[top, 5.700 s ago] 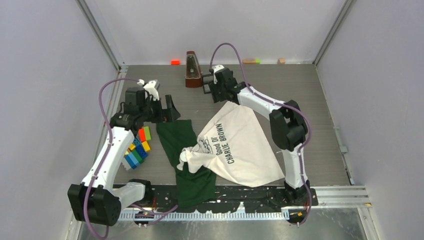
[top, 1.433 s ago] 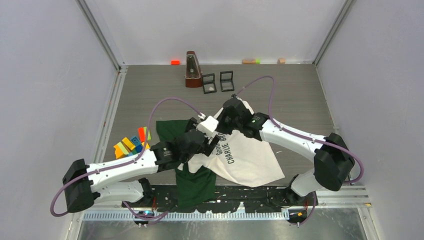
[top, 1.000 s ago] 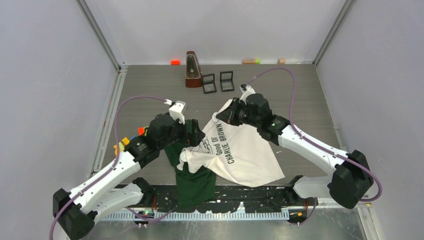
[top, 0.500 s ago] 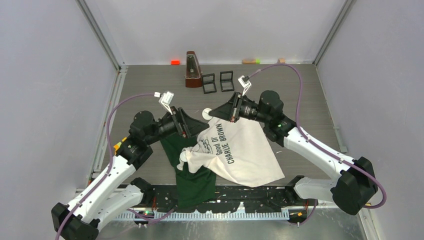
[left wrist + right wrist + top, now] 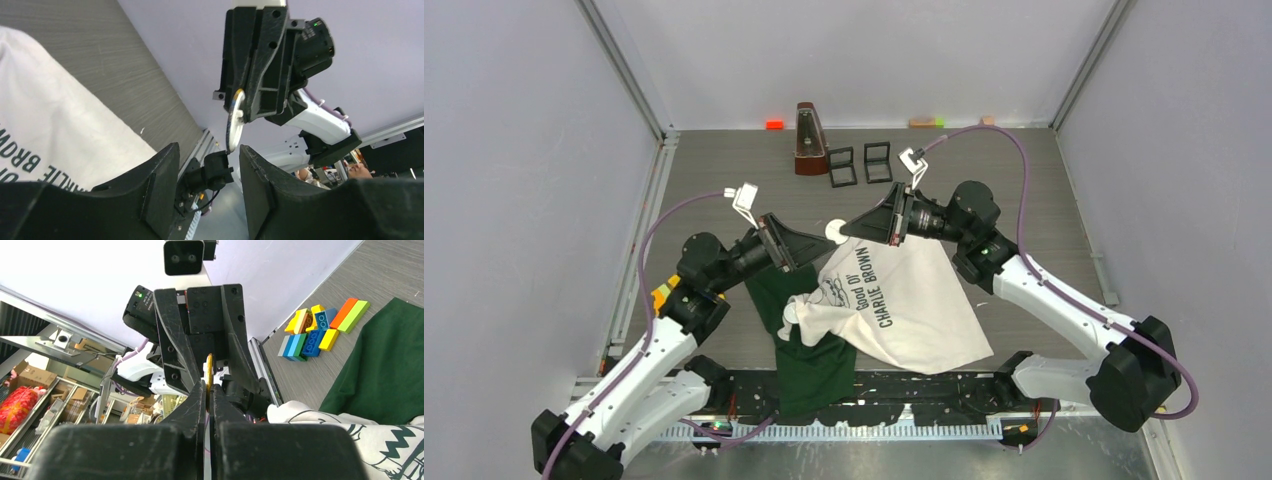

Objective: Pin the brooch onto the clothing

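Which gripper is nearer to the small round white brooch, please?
Right. The right gripper pinches the brooch between its fingertips; the left gripper faces it from opposite, jaws parted, not clamped on it.

My right gripper [image 5: 850, 228] and left gripper [image 5: 822, 257] faced each other above the far left edge of the T-shirt [image 5: 914, 300], with the brooch [image 5: 835, 230] in the right one. Blocks [image 5: 661, 295] lay left of the T-shirt. The metronome [image 5: 808, 140] stood behind it, with two boxes [image 5: 842, 167] just to its right.

Grey wood-grain table [image 5: 1044, 190]. Crumpled at centre: white-and-green T-shirt [image 5: 904, 310]. Far side: wooden metronome [image 5: 808, 138], two open black boxes [image 5: 842, 167] just beside. Left: coloured building bricks [image 5: 320, 330]. Against back wall: small blocks [image 5: 774, 124].
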`<state>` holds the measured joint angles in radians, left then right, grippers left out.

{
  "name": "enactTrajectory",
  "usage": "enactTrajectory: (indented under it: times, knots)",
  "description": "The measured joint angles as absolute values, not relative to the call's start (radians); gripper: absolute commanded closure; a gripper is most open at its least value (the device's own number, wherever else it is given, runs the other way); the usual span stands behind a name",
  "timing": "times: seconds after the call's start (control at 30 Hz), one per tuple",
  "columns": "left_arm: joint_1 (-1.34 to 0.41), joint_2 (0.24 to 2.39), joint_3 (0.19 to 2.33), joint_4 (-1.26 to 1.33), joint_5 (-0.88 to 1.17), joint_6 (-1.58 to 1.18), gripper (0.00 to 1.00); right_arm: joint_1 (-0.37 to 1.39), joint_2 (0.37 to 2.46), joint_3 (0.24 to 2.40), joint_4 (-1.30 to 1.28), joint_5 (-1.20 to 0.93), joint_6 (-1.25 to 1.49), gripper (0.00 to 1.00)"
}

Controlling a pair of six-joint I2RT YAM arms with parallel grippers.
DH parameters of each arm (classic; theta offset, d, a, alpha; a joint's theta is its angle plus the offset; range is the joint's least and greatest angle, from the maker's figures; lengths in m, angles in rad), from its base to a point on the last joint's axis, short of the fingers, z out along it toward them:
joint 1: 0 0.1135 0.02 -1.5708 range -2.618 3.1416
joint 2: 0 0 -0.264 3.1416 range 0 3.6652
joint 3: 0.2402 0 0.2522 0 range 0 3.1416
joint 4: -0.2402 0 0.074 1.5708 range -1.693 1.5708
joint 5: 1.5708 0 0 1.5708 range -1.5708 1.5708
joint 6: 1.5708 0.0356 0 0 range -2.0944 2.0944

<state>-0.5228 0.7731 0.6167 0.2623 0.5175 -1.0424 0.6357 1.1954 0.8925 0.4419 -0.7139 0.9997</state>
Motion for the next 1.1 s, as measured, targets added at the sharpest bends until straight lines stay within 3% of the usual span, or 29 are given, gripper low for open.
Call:
enactTrajectory:
  times: [0.33,0.53,0.63,0.7,1.1]
  knots:
    - [-0.517,0.75,0.616,0.343,0.518,-1.093,0.68,0.635,1.188,0.892,0.448,-0.754,1.024,0.99]
    - [-0.517,0.775,0.616,0.373,0.537,-1.119,1.0,0.634,1.188,0.893,0.439,-0.762,1.024,0.95]
    - [-0.516,0.778,0.616,0.381,0.544,-1.125,1.0,0.632,1.188,0.894,0.435,-0.765,1.023,0.77]
    - [-0.516,0.778,0.616,0.384,0.545,-1.123,1.0,0.632,1.188,0.896,0.432,-0.765,1.028,0.72]
    - [-0.516,0.78,0.612,0.386,0.547,-1.119,1.0,0.632,1.192,0.912,0.407,-0.78,1.028,0.71]
